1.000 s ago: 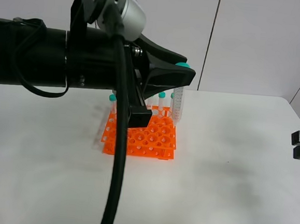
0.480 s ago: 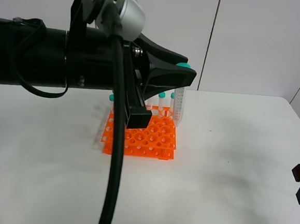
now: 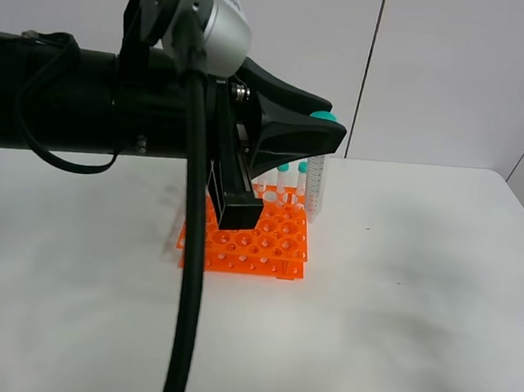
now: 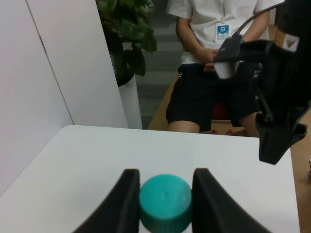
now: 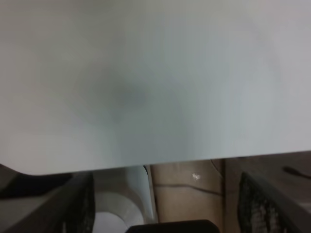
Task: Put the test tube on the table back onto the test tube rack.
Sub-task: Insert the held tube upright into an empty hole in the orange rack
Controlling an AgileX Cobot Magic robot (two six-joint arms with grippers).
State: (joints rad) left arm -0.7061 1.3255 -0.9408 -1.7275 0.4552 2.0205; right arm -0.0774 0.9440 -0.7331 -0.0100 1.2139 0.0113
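Right now the exterior high view shows the placing step: the left end effector point(image 3: 318, 130) holds the test tube point(image 3: 314, 186) upright by its cap at the far right corner of the test tube rack point(image 3: 258, 246), which sits on the table point(image 3: 396, 334). I cannot tell whether the tip has entered a hole. The next move likely calls for centring the tip over a free hole, lowering straight, then releasing. A few capped tubes point(image 3: 283, 176) stand in the back rows and the front holes are empty. From the left wrist, both fingers point(image 4: 127, 199) clamp the teal cap point(image 4: 165, 201). From the right wrist, the right end effector point(image 5: 165, 199) looks spread apart past the table's edge, holding nothing.
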